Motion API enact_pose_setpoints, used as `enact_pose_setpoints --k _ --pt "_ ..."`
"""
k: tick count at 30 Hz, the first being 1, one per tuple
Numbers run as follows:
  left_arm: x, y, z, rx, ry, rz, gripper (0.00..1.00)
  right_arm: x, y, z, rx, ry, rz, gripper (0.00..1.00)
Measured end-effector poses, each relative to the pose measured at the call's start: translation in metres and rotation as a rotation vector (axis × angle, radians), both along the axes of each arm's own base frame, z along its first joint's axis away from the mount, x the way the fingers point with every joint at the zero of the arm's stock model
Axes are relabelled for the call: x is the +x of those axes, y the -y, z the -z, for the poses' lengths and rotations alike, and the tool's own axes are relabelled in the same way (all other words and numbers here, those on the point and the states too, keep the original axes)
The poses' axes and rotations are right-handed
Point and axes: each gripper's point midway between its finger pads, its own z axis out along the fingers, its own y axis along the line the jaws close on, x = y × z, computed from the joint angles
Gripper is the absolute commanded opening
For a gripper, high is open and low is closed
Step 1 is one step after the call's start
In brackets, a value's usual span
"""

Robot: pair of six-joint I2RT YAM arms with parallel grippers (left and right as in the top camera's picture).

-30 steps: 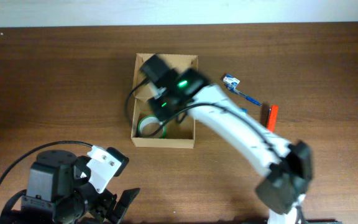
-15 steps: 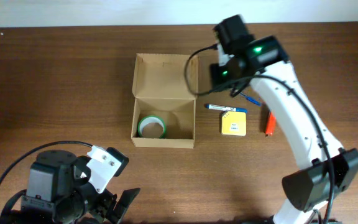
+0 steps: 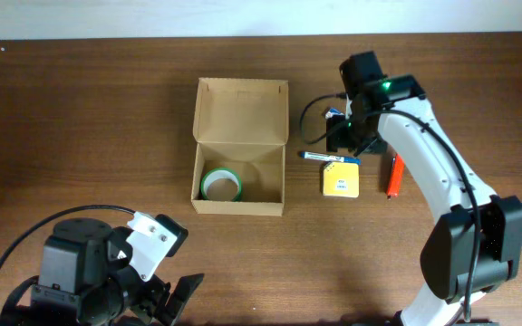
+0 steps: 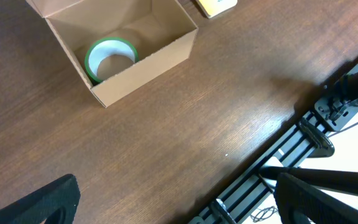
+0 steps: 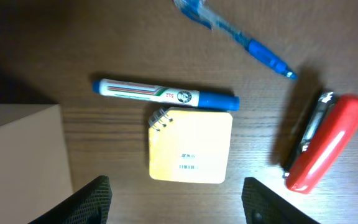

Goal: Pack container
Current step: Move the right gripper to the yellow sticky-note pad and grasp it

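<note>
The tan cardboard container (image 3: pixel 239 177) stands open at the table's middle, its flap lid folded back, with a green tape roll (image 3: pixel 221 185) inside; both also show in the left wrist view, the container (image 4: pixel 143 59) and the roll (image 4: pixel 110 56). My right gripper (image 5: pixel 176 202) is open and empty, hovering over a yellow notepad (image 5: pixel 190 147), a white-and-blue marker (image 5: pixel 165 94), a blue pen (image 5: pixel 238 33) and a red stapler (image 5: pixel 325 143). In the overhead view it (image 3: pixel 347 136) is right of the container. My left gripper (image 4: pixel 176 199) is open and empty near the front edge.
The notepad (image 3: pixel 340 179), marker (image 3: pixel 328 158) and red stapler (image 3: pixel 392 176) lie right of the container. The left arm's base (image 3: pixel 98 272) fills the front left corner. Rails and cables (image 4: pixel 303 149) run along the table's front edge.
My right arm has swung out of the container to the right and now hovers over the notepad and marker. The tape roll stays in the container. The left arm has not moved.
</note>
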Motion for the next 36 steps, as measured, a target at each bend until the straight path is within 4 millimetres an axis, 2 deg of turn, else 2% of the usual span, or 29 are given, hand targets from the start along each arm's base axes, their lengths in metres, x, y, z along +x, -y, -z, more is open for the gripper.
enact_pose_setpoints --k 2,4,5,7,11,16,19,24,29,36 --pt "0.0 0.0 0.0 0.0 0.0 0.0 1.0 -0.006 0.001 0.011 -0.001 -0.02 0.029 0.71" --pt "0.0 0.0 0.0 0.0 0.001 0.0 1.0 -0.013 0.003 0.022 0.002 -0.045 0.09 0.84" --pt "0.0 0.0 0.0 0.0 0.0 0.0 0.99 -0.015 0.004 0.026 0.004 -0.054 0.121 0.87" --pt "0.0 0.0 0.0 0.0 0.0 0.0 1.0 -0.018 0.004 0.034 0.011 -0.062 0.187 0.99" --pt "0.0 0.0 0.0 0.0 0.0 0.0 1.0 -0.024 0.006 0.044 0.02 -0.079 0.294 0.99" --pt "0.0 0.0 0.0 0.0 0.0 0.0 0.99 -0.026 0.004 0.045 0.036 -0.091 0.359 0.99" --pt "0.0 0.0 0.0 0.0 0.0 0.0 1.0 -0.033 0.003 0.046 0.049 -0.127 0.433 0.99" --pt "0.0 0.0 0.0 0.0 0.0 0.0 1.0 -0.043 0.004 0.05 0.062 -0.165 0.673 0.99" --pt "0.0 0.0 0.0 0.0 0.0 0.0 0.99 -0.057 0.004 0.066 0.071 -0.208 0.931 0.99" --pt "0.0 0.0 0.0 0.0 0.0 0.0 1.0 -0.046 0.0 0.083 0.146 -0.16 1.122 0.99"
